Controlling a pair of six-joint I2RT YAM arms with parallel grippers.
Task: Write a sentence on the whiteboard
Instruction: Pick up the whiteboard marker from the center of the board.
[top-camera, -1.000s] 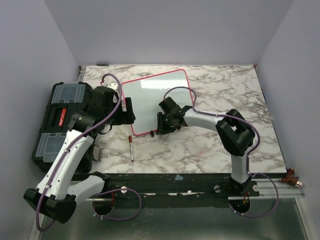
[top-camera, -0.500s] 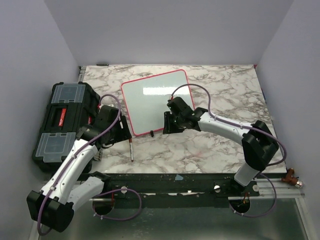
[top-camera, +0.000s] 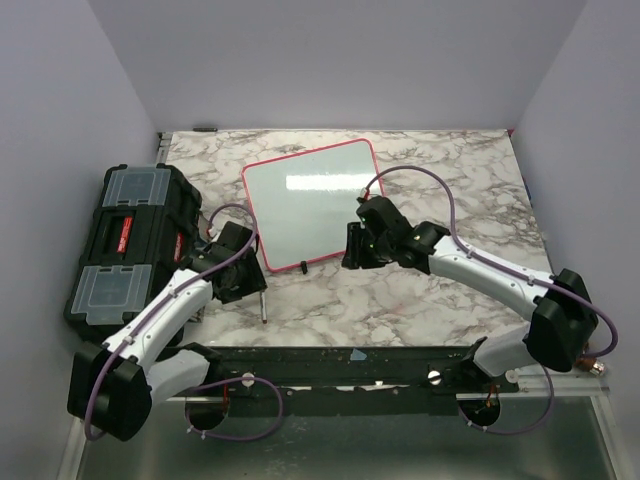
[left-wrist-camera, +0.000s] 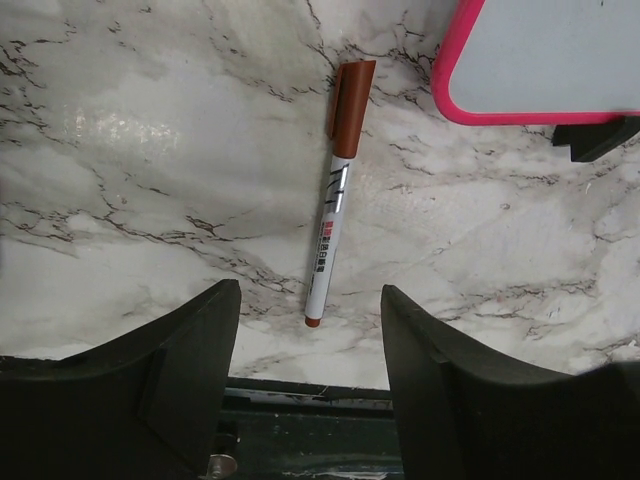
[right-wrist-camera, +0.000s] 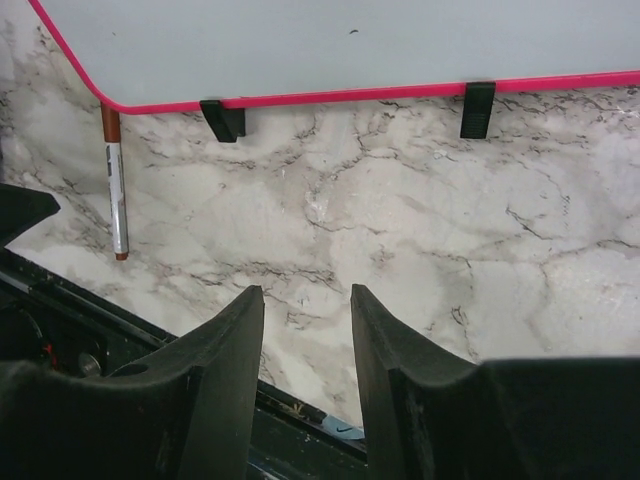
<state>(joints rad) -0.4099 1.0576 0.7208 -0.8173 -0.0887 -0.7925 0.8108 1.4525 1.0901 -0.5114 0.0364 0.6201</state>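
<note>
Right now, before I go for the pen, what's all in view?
whiteboard: 1, white-grey, pink-red frame, flat on the table, mid-far
clips: 2, black, on the whiteboard's near edge
marker: 1, white, brown-red cap, on the table off the whiteboard's near-left corner
toolbox: 1, black, at the table's left side
small object: 1, reddish-brown, past the table's near-right corner, unidentifiable
table: 1, white marble
left gripper: 1, black, open, over the marker
right gripper: 1, black, open, by the whiteboard's near edge
</note>
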